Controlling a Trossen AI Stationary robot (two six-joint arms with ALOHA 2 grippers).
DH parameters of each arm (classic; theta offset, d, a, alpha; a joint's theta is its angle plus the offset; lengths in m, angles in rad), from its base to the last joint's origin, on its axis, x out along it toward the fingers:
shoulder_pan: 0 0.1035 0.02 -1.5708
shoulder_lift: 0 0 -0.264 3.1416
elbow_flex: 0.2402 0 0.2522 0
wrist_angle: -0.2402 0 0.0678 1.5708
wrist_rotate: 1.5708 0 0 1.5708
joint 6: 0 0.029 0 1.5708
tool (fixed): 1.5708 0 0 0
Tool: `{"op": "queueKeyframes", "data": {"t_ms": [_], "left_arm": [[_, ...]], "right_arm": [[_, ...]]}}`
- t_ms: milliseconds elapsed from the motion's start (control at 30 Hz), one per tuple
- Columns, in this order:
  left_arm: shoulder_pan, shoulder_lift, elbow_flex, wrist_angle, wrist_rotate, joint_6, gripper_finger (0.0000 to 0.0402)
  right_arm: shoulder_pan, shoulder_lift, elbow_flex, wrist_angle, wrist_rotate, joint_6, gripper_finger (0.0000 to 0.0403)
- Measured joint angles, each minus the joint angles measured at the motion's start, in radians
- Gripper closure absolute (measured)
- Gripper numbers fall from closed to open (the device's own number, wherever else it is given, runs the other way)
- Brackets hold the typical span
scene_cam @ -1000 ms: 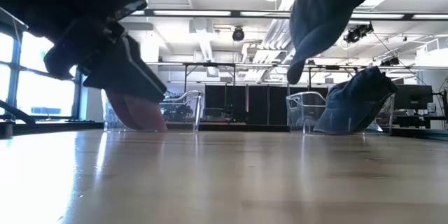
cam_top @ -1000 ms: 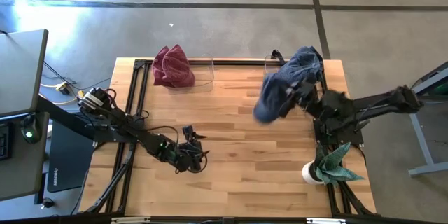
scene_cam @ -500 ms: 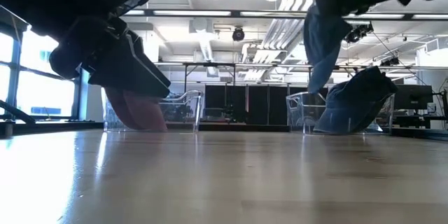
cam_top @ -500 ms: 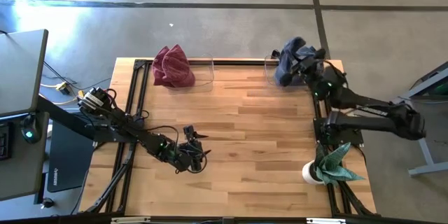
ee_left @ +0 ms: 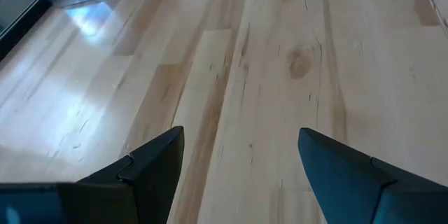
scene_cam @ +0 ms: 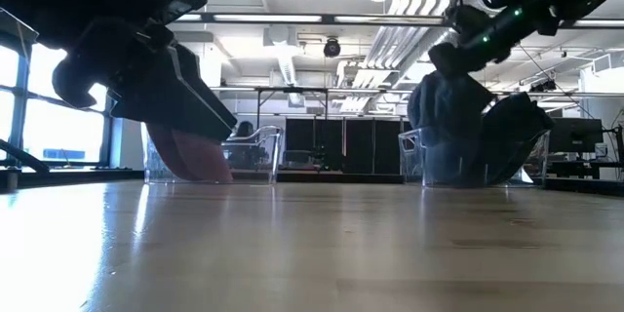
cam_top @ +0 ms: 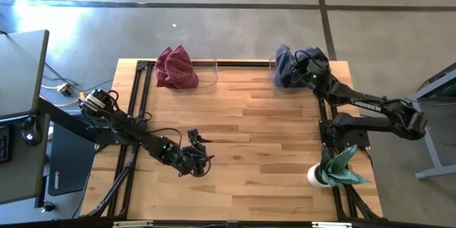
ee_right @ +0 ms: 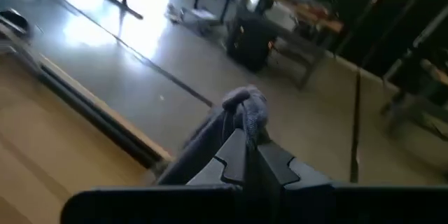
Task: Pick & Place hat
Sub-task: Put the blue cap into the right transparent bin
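Upper right of the high view: right end effector is over the clear bin at the tabletop's far right corner, fingers pinched tight on the blue hat.
Blue hat: bunched cloth, hanging from the closed fingers down into that bin; in the low view it sits at right centre, with more blue cloth just beside it in the same bin.
Right wrist view: a fold of blue hat pokes up between the two dark fingers, which meet on it.
Lower left of centre, high view: left end effector waits low over the tabletop, well apart from the bins.
Left fingers: spread wide in the left wrist view, bare wood between them, nothing held.
Upper left of the tabletop: red hat heaped in the other clear bin.
Lower right corner: a green cloth plant in a white pot beside the right arm's base.
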Motion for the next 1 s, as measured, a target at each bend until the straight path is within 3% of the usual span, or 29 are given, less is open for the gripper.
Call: {"op": "queueKeyframes", "data": {"t_ms": [267, 433, 767, 1000], "left_arm": [[0.0, 0.0, 0.0, 0.0, 0.002, -0.004, 0.0126], [0.0, 0.0, 0.0, 0.004, 0.003, -0.008, 0.0126], [0.0, 0.0, 0.0, 0.008, -0.011, -0.008, 0.0126], [0.0, 0.0, 0.0, 0.016, -0.023, -0.012, 0.0126]], "right_arm": [[0.001, -0.01, 0.0, -0.309, 0.127, 0.121, 0.0393], [0.001, -0.01, 0.0, -0.404, 0.202, 0.158, 0.0383], [0.011, -0.018, 0.008, -0.555, 0.259, 0.253, 0.0279], [0.058, -0.023, 0.204, -0.861, 0.28, 0.411, 0.0259]]}}
